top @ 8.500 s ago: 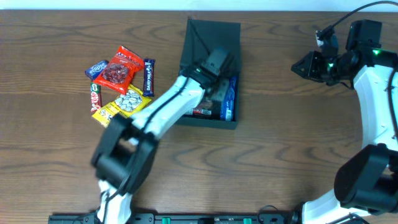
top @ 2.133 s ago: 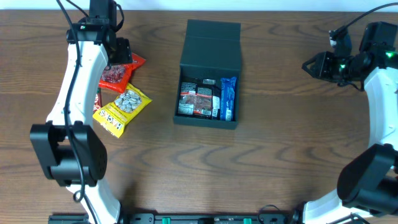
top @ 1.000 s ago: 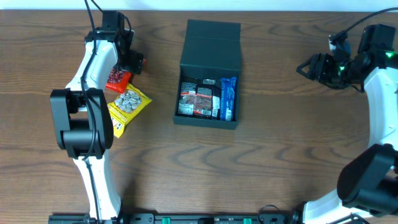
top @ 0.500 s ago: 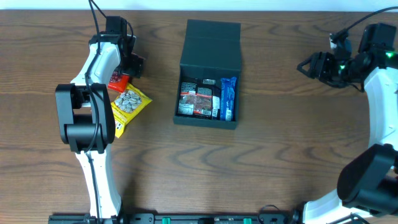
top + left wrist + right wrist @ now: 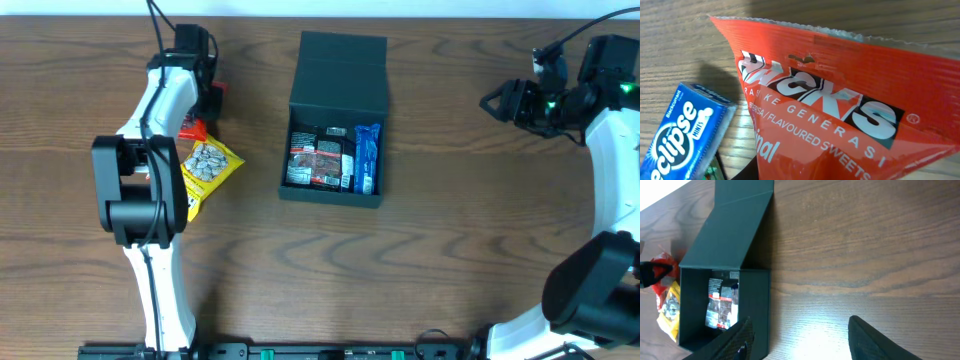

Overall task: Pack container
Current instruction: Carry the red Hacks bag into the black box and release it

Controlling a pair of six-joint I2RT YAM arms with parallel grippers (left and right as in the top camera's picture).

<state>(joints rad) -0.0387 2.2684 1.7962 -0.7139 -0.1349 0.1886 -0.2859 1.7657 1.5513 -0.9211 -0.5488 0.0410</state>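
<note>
The container (image 5: pixel 331 196), a dark teal-black box with its flap lid (image 5: pixel 338 64) open toward the back, sits mid-table and holds a blue packet (image 5: pixel 367 158) and dark snack packets (image 5: pixel 317 158). My left gripper (image 5: pixel 207 97) is at the back left, shut on the edge of a red sweets packet (image 5: pixel 193 127). That red packet (image 5: pixel 840 110) fills the left wrist view, creased at the top, and hides the fingers. My right gripper (image 5: pixel 497 102) hovers open and empty at the right, aimed at the container (image 5: pixel 758 305).
A yellow snack packet (image 5: pixel 205 165) lies just in front of the red one. A blue Eclipse mints box (image 5: pixel 680 135) lies beside the red packet on the wood. My left arm's white links run down the table's left side.
My left gripper has closed on the red packet's edge, shifting slightly toward the back. The right arm has barely moved.
</note>
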